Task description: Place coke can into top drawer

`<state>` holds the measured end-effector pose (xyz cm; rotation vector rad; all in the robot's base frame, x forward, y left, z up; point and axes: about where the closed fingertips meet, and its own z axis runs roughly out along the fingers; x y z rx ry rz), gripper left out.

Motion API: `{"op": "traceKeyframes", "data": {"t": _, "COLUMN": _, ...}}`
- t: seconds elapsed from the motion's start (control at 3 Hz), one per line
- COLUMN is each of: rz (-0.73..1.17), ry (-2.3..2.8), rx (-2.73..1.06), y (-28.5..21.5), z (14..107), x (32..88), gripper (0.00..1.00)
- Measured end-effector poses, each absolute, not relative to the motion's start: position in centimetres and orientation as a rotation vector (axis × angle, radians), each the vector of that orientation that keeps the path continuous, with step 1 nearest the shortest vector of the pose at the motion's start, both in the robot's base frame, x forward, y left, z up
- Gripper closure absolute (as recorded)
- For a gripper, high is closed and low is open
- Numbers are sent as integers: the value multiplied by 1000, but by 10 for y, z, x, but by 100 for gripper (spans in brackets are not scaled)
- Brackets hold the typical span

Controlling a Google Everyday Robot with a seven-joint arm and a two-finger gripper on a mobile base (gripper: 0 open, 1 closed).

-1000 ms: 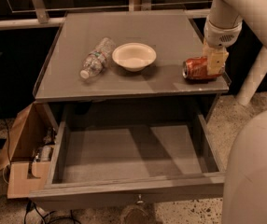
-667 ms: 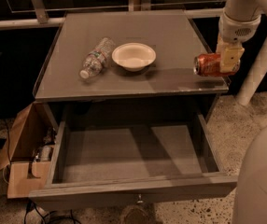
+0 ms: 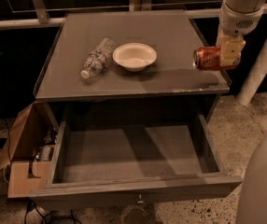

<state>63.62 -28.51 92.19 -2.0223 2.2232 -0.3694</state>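
The red coke can (image 3: 207,59) lies sideways in my gripper (image 3: 229,56), held in the air above the right edge of the grey cabinet top (image 3: 124,83). The gripper is shut on the can's right end, and the can's silver end points left. The top drawer (image 3: 133,155) is pulled open below the cabinet top, its flat grey bottom bare, with a small knob (image 3: 139,201) on its front. The can is higher than the drawer and to the right of its middle.
A clear plastic water bottle (image 3: 96,58) lies on the cabinet top's left side, next to a white bowl (image 3: 134,56). A cardboard box (image 3: 24,155) with clutter sits on the floor left of the drawer. A white post (image 3: 259,64) stands at right.
My gripper has lifted the coke can off the cabinet top and carried it up and to the right, to above the top's right edge.
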Motion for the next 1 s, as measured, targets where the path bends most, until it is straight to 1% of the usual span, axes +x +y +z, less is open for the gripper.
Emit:
{"op": "traceKeyframes", "data": {"t": 0.33, "rz": -446, "ry": 2207, "rx": -1968, "y": -280, "z": 951, "x": 612, "gripper": 100}}
{"op": "traceKeyframes", "data": {"t": 0.67, "rz": -435, "ry": 2225, "rx": -1937, "y": -268, "z": 955, "x": 563, "gripper": 100}}
{"op": "traceKeyframes", "data": {"t": 1.0, "rz": -424, "ry": 2240, "rx": -1971, "y": -267, "z": 940, "x": 555, "gripper": 100}}
